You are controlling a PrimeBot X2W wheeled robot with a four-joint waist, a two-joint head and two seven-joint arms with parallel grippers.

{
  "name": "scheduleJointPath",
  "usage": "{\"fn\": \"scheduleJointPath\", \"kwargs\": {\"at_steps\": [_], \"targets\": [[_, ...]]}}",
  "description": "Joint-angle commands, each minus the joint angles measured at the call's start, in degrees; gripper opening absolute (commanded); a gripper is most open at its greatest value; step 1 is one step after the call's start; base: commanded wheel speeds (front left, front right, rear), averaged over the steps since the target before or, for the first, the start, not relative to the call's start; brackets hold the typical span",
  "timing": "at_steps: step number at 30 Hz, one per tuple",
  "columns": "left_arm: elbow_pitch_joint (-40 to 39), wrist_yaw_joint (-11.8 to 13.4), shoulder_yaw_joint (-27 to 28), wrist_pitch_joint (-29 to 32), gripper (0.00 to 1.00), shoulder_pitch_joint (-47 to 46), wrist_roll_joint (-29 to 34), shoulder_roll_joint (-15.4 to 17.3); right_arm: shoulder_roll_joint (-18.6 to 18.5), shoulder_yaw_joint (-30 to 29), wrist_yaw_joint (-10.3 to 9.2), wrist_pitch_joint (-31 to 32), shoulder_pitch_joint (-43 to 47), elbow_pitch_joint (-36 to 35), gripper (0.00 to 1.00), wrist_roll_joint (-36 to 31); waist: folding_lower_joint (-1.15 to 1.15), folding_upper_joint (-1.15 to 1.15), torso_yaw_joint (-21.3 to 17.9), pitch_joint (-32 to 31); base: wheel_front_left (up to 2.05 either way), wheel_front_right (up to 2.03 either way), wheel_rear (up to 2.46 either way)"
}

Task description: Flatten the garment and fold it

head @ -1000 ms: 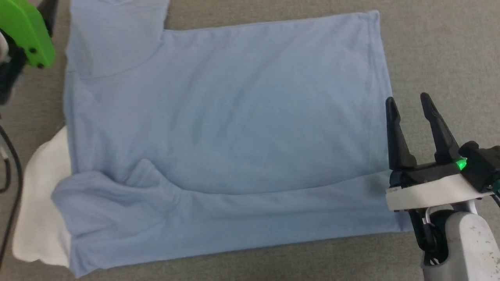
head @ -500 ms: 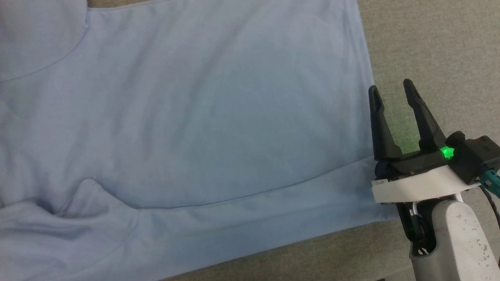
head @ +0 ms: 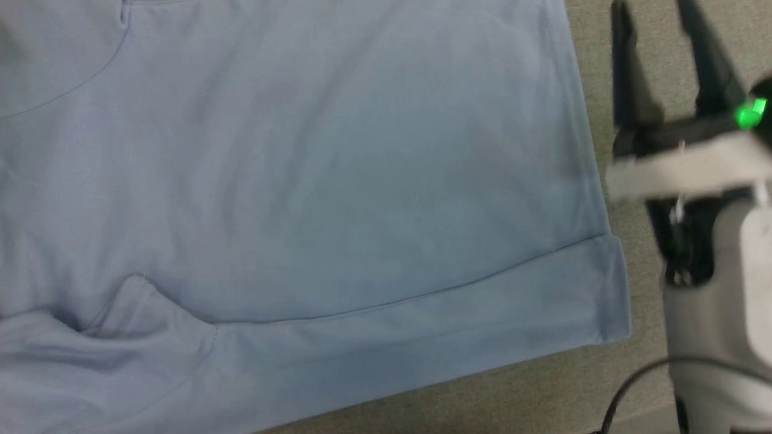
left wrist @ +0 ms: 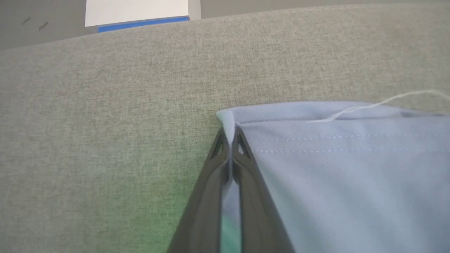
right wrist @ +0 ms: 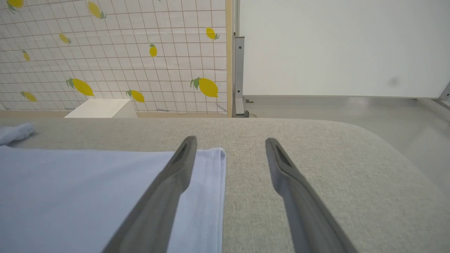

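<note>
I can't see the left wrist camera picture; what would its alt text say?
The left end effector has its two dark fingers pinched shut on a corner of the light blue garment, which lies on a grey fabric surface. A loose white thread trails from the hem.

Light blue garment, grey surface

Right hand — two long dark fingers, green light, white collar, grey forearm

One garment, one left end effector, one right end effector and one grey padded surface.
</note>
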Motion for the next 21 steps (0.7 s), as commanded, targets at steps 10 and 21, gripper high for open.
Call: {"fn": "scheduleJointPath", "kwargs": {"at_steps": [10, 21], "targets": [[1.35, -2.0, -1.18, -1.56, 0.0, 0.62, -1.36, -1.6, 0.14, -2.32, -0.08, 31.96, -22.48, 19.39, 1.0, 2.37, 0.0, 0.0, 2.45, 0.95, 0.0, 0.0, 0.0], [1.84, -3.77, -2.01, -3.05, 0.0, -0.43, -1.99, -2.63, 0.14, -1.75, -0.08, 51.27, -30.13, 28.47, 0.15, -3.78, 0.0, 0.0, 3.8, 1.77, 0.0, 0.0, 0.0]]}}
